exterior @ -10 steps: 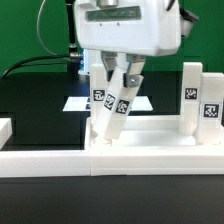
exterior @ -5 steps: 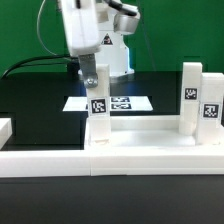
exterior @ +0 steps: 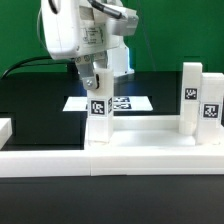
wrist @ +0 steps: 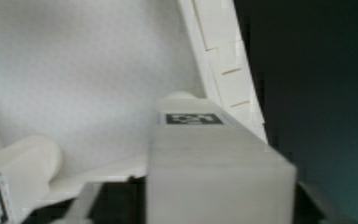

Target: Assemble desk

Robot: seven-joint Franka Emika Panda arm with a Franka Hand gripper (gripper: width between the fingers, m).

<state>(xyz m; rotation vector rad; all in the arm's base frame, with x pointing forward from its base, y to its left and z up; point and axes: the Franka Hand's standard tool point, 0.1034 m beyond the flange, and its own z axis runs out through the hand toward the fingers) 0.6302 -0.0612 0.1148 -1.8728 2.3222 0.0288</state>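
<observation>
The white desk top (exterior: 150, 141) lies upside down as a rimmed tray behind the front rail. Two tagged white legs (exterior: 190, 96) (exterior: 212, 108) stand upright at its right end in the exterior view. My gripper (exterior: 93, 80) is shut on a third tagged leg (exterior: 98, 112) and holds it upright at the tray's left corner, its foot on the tray. In the wrist view this leg (wrist: 220, 165) fills the space between my dark fingers (wrist: 119, 200), with the tray floor (wrist: 69, 90) and its rim (wrist: 213, 50) beyond.
A long white border rail (exterior: 100, 166) runs across the front. The marker board (exterior: 125, 102) lies on the black table behind the tray. A white part (exterior: 5, 129) shows at the exterior view's left edge. Green backdrop and cables stand behind.
The held leg went from tilted to upright at the tray's left corner. My gripper body has swung toward the exterior view's left and turned about the leg.
</observation>
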